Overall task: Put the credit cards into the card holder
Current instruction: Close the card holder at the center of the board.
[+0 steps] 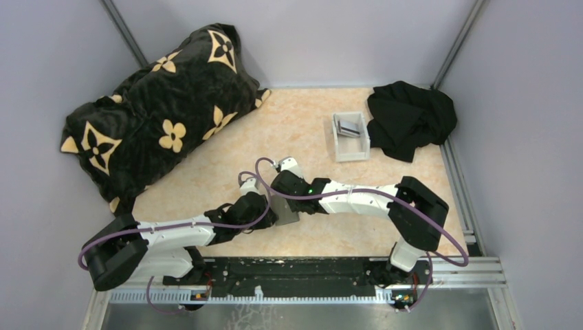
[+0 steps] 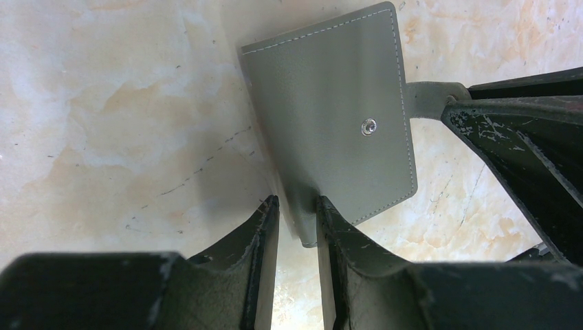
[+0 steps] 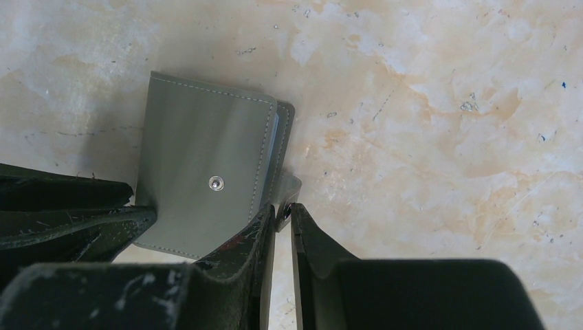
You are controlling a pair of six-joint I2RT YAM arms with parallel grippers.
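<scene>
The card holder (image 2: pixel 330 117), a grey stitched wallet with a metal snap stud, is held between both arms just above the table. My left gripper (image 2: pixel 297 206) is part open around its lower corner. My right gripper (image 3: pixel 284 210) is shut on the small closing tab (image 3: pixel 289 187) at the card holder's (image 3: pixel 206 158) edge. In the top view the two grippers meet at mid-table around the card holder (image 1: pixel 285 212). The credit cards (image 1: pixel 350 127) lie as dark grey rectangles in a white tray at the back right, away from both grippers.
The white tray (image 1: pixel 352 154) stands next to a crumpled black cloth (image 1: pixel 411 118) in the back right corner. A large black cushion with gold flowers (image 1: pixel 158 117) fills the back left. Grey walls close in the marble-patterned table (image 1: pixel 206 172).
</scene>
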